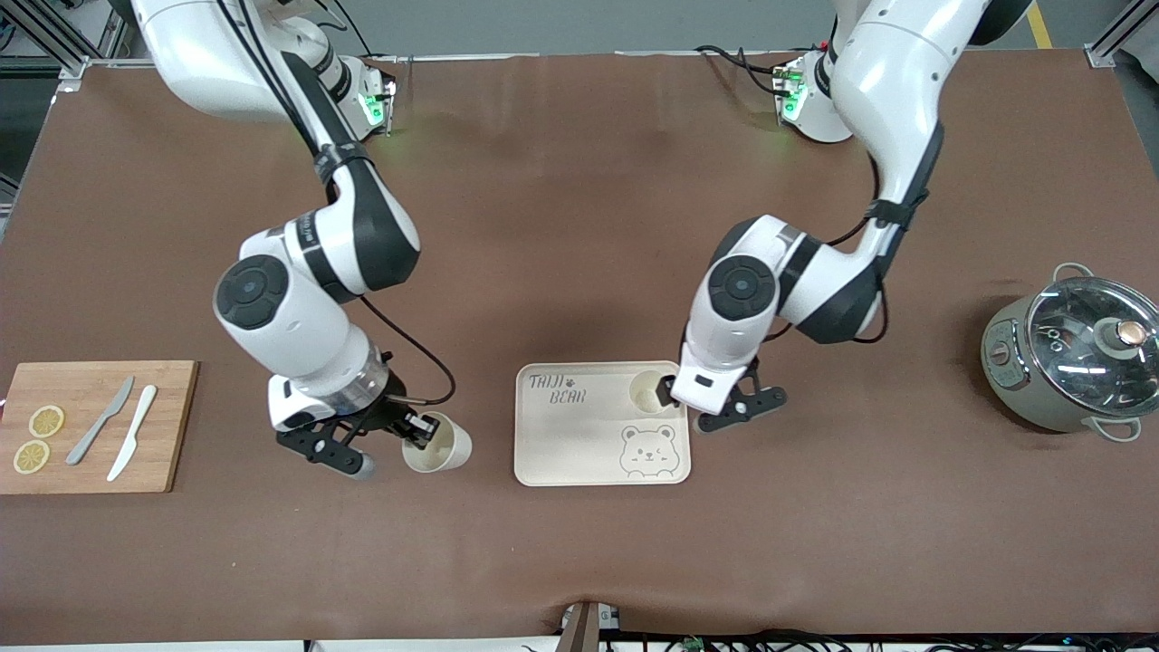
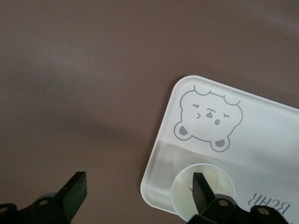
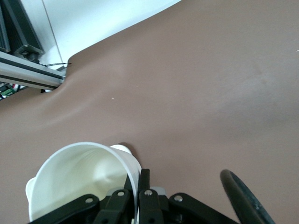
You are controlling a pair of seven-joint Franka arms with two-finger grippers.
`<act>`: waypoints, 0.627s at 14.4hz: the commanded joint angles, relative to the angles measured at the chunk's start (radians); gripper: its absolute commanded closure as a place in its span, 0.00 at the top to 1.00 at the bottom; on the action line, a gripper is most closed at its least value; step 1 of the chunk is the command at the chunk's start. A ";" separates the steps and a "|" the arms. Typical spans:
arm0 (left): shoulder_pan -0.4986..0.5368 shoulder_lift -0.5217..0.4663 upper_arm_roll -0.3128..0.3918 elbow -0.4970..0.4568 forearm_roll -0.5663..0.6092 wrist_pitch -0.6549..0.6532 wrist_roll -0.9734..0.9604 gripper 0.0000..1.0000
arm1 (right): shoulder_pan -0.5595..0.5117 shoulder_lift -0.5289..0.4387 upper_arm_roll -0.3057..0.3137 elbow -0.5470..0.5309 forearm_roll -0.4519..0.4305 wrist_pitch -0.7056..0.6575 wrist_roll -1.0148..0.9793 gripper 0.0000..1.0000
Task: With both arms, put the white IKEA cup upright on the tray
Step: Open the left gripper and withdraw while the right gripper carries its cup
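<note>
One white cup (image 1: 648, 389) stands upright on the cream tray (image 1: 579, 444), in the tray's corner farther from the front camera and toward the left arm's end. My left gripper (image 1: 685, 407) is open over that corner. One fingertip (image 2: 201, 186) is above the cup (image 2: 212, 179) and the other is off the tray (image 2: 261, 126), over the table. My right gripper (image 1: 418, 427) is shut on the rim of a second white cup (image 1: 441, 445). It holds this cup high over the table, between the cutting board and the tray. The right wrist view shows the grip (image 3: 139, 179) on the cup (image 3: 79, 179).
A wooden cutting board (image 1: 172, 435) with two lemon slices (image 1: 38, 438) and two knives (image 1: 116, 433) lies at the right arm's end. A grey pot with a glass lid (image 1: 1073, 358) stands at the left arm's end.
</note>
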 commanded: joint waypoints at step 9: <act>0.314 -0.149 -0.038 -0.011 -0.148 -0.121 0.447 1.00 | 0.103 0.112 -0.015 0.046 -0.151 0.121 0.150 0.00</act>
